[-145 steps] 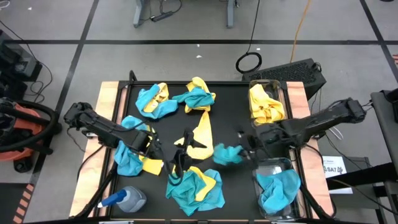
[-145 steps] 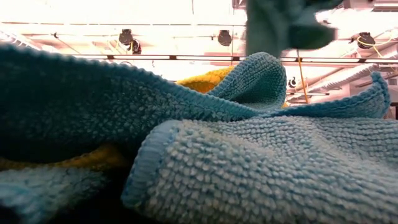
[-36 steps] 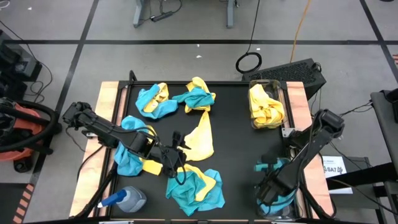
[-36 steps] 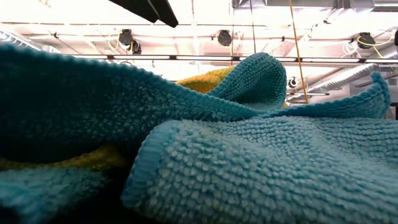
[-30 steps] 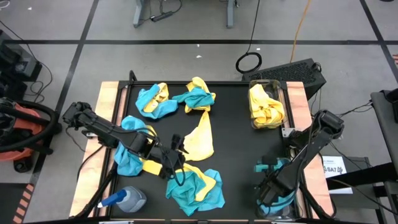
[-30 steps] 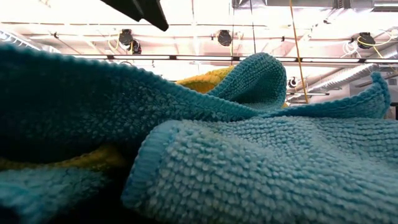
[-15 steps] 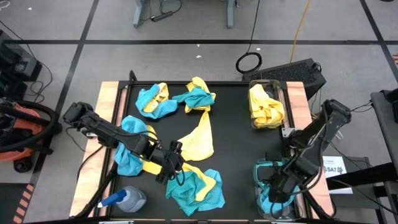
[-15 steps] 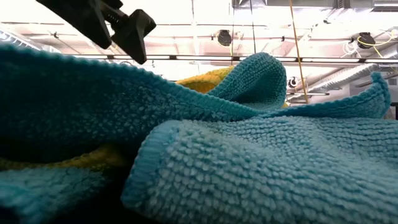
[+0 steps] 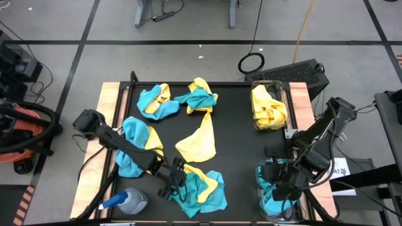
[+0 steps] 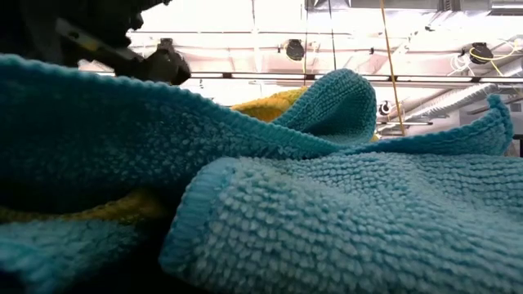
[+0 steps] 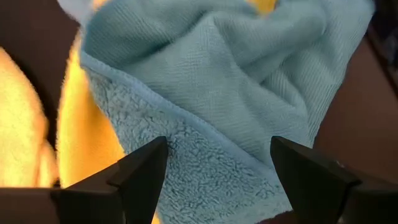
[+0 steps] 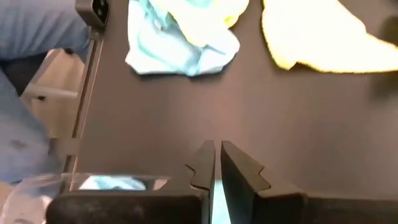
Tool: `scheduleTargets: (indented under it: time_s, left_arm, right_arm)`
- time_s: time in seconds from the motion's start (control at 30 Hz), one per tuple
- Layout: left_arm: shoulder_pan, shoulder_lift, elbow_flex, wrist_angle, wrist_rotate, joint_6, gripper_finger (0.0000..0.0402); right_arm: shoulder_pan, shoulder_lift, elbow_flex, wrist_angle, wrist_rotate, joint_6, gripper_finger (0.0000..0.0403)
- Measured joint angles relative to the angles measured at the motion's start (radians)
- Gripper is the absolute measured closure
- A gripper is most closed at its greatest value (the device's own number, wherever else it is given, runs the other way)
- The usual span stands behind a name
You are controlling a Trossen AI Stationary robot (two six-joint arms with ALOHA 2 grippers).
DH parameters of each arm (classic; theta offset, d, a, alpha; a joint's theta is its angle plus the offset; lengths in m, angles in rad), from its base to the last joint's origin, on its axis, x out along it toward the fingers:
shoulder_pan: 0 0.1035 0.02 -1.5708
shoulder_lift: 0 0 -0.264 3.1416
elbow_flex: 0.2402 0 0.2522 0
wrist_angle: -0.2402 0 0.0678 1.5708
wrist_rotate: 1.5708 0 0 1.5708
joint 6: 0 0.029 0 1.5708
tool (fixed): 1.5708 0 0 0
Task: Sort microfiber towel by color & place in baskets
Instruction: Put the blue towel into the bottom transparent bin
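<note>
Yellow and teal microfiber towels lie in heaps on the black table. My left gripper [image 9: 171, 180] [image 11: 217, 174] is open and slants down over the near-centre heap [image 9: 198, 190], one finger on each side of a teal towel's hemmed edge [image 11: 186, 130]. In the low view it shows dark [image 10: 122, 41] behind the teal folds [image 10: 327, 220]. My right gripper [image 9: 277, 187] [image 12: 216, 163] is shut and empty above the near-right basket [image 9: 259, 172], which holds teal towels [image 9: 271, 202]. The far-right basket [image 9: 254, 124] holds yellow towels [image 9: 269, 105]. My left gripper comes slanting down from the table's left onto the teal towel's edge [image 11: 205, 155]. Whether its fingertips [image 11: 146, 163] touch the cloth, I cannot tell.
More heaps lie at the far left [image 9: 154, 100], far centre [image 9: 200, 96] and left [image 9: 134, 154], and a flat yellow towel [image 9: 200, 142] lies mid-table. A blue-capped spray bottle [image 9: 129, 201] lies at the near-left corner. Bare black table lies between the heaps and the baskets.
My left gripper has sunk and gone toward the table's near edge, down to the near-centre heap, staying open. My right gripper has gone over the near-right basket, staying at about the same height; the teal towels stay in the basket.
</note>
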State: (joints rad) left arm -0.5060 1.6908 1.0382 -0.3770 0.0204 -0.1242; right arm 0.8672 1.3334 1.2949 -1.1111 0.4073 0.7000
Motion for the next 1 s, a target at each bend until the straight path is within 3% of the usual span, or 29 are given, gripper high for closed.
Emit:
scheduleTargets:
  time_s: [0.17,0.3,0.4,0.57,0.6,0.87,1.0]
  left_arm:
    - [-0.022,0.047,0.001,-0.014,-0.127,-0.043,0.0111]
    - [-0.026,0.075,0.001,-0.007,-0.135,-0.053,0.0144]
    - [-0.029,0.079,0.001,-0.006,-0.135,-0.053,0.0209]
    - [-0.033,0.052,0.009,-0.051,-0.115,-0.012,0.0366]
    - [-0.034,0.041,0.015,-0.056,-0.110,0.000,0.0381]
    - [-0.049,-0.104,0.117,-0.228,-0.109,0.069,0.0384]
    - [-0.060,-0.195,0.164,-0.279,-0.112,0.090,0.0388]
  right_arm:
    - [-0.002,0.000,0.000,0.021,0.024,-0.041,0.0383]
    - [-0.001,0.000,0.000,0.055,0.063,-0.074,0.0383]
    - [-0.002,0.000,0.000,0.068,0.069,-0.091,0.0383]
    - [-0.002,0.000,0.000,0.077,0.093,-0.092,0.0383]
    - [-0.002,0.000,0.000,0.078,0.096,-0.093,0.0383]
    - [-0.001,0.002,-0.002,0.157,0.168,-0.191,0.0379]
    - [-0.002,0.002,-0.024,0.220,0.239,-0.258,0.0350]
